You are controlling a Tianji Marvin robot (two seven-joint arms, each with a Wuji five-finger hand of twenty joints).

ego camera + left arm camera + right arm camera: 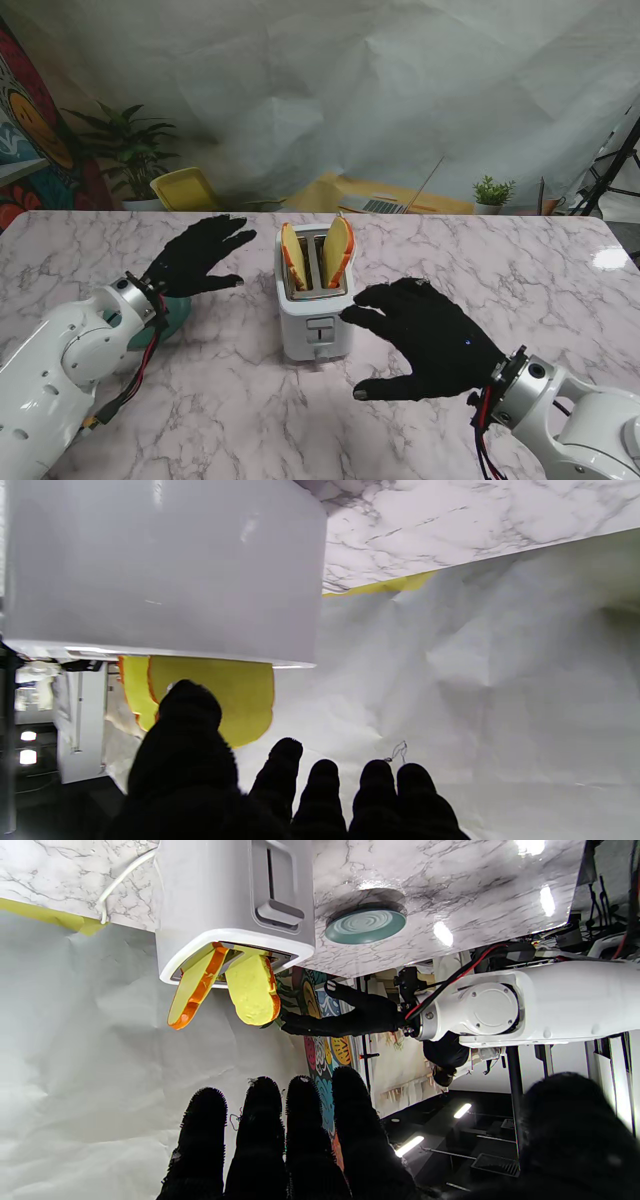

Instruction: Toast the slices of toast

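Stand view, toast slices: two yellow toast slices (316,254) with orange crusts stand upright in the slots of the toaster, their tops sticking out and leaning slightly apart.
Toaster: the white toaster (313,315) sits near the middle of the surface, its lever (318,326) on the face turned toward the robot; in the right wrist view a white cord (120,880) leaves its far side.
Surface: white marble-patterned surface (480,290), glossy, with light reflections near its right edge.
Dish: a round teal dish (170,318) lies left of the toaster, partly under the left wrist.
Room: a creased white sheet (400,90) hangs behind; a potted plant (130,145), a yellow chair (187,188), a laptop (385,203) and a small plant (492,192) stand beyond the far edge.
Left hand: the black-gloved left hand (195,257) hovers just left of the toaster, fingers spread wide, holding nothing and touching nothing.
Right hand: the right hand (430,335) hovers just right of the toaster front, fingers loosely apart, thumb away from the fingers, empty; its fingertips (352,313) come close to the toaster's corner, contact cannot be told.
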